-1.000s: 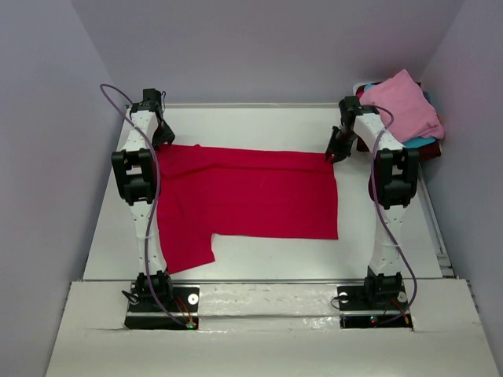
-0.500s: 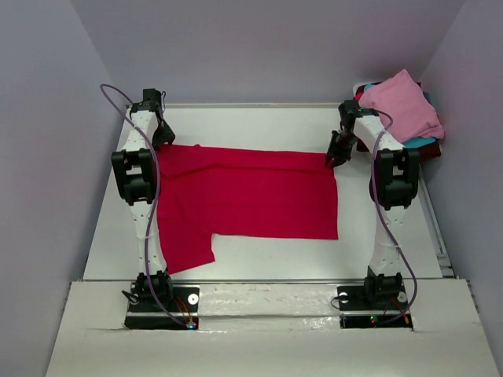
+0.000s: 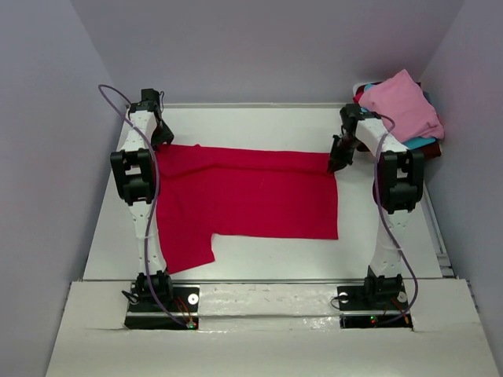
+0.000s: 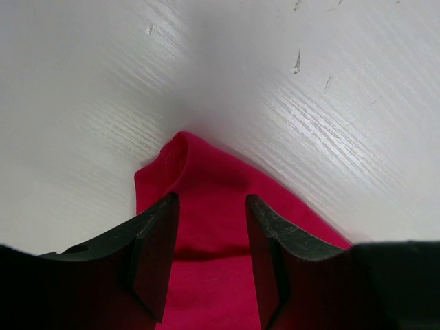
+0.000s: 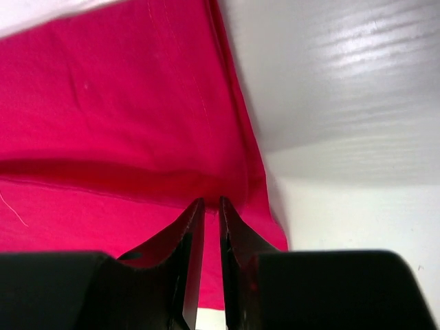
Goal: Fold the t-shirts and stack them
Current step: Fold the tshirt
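A crimson-red t-shirt (image 3: 251,196) lies spread flat on the white table (image 3: 259,126). My left gripper (image 3: 163,140) is at the shirt's far left corner. In the left wrist view that gripper (image 4: 212,206) is open, its fingers standing either side of the red cloth (image 4: 206,172) without pinching it. My right gripper (image 3: 336,163) is at the far right corner. In the right wrist view it (image 5: 212,203) is shut to a thin slit, with a raised fold of the red hem (image 5: 124,103) caught at its tips.
A pile of other t-shirts sits at the back right corner: light pink (image 3: 405,106) on top, teal (image 3: 418,142) and dark maroon (image 3: 428,151) under it. The table's right rim (image 3: 436,236) runs close to the right arm. Grey walls enclose three sides.
The right gripper's jaws have closed in on the shirt's far right corner, and the right arm has shifted slightly rightward. The left arm and the shirt have not moved.
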`<state>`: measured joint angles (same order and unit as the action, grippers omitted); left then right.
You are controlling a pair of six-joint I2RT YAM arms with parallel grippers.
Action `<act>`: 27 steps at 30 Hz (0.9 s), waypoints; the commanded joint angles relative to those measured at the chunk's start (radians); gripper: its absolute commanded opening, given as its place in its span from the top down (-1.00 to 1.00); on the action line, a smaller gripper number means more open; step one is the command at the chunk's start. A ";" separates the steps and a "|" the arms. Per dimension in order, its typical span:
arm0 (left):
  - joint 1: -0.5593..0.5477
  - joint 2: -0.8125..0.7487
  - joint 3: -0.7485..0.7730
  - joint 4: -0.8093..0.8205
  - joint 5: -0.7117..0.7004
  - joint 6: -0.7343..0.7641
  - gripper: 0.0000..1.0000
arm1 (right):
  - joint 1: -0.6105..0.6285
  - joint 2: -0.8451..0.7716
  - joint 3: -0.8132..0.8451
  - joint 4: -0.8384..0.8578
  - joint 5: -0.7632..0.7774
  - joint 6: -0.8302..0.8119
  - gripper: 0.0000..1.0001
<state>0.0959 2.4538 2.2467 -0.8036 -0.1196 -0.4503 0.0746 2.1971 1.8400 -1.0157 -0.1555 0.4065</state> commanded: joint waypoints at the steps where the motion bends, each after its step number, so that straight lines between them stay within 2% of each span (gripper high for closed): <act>1: 0.005 -0.069 0.031 -0.008 0.000 -0.004 -0.11 | 0.010 -0.083 -0.031 0.012 -0.012 -0.018 0.60; 14: 0.005 -0.076 0.014 -0.012 0.003 0.007 -0.10 | 0.010 -0.125 -0.134 0.040 -0.027 -0.031 0.61; 27: 0.005 -0.082 0.011 -0.011 0.005 0.013 -0.10 | 0.019 -0.128 -0.127 0.035 -0.036 -0.028 0.63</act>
<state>0.0959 2.4538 2.2467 -0.8040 -0.1127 -0.4500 0.0799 2.1281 1.7046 -1.0012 -0.1776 0.3843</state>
